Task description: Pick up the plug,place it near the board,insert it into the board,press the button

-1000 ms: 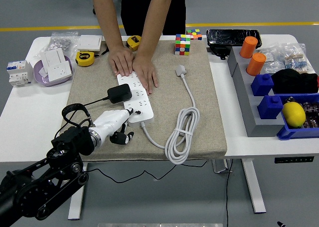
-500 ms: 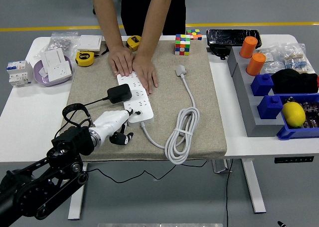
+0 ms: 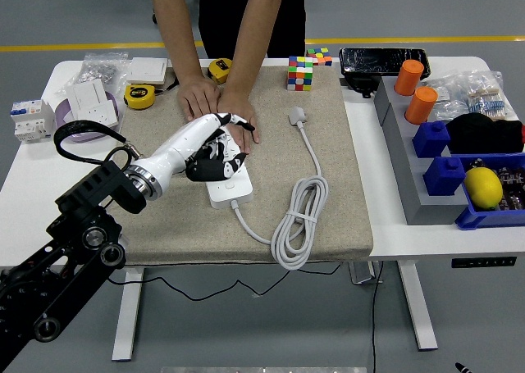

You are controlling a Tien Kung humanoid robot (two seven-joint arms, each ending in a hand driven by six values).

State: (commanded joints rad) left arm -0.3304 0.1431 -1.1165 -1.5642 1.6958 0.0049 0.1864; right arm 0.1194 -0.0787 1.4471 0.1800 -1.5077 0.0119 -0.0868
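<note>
Left hand over the board w/ the plug, insert step prob. done, button prob. just pressed.

The robot's left hand, white shell w/ black fingers, is raised part open above the black plug, which sits on top of the white power board; can't tell if the pins are fully seated, but the button shows at the near end. A person's hands press flat on the board's far end. Board is hard glossy plastic, long and flat; its white rubbery cable lies coiled on a coarse beige cloth mat over the smooth white table. Right hand out of view.
</note>
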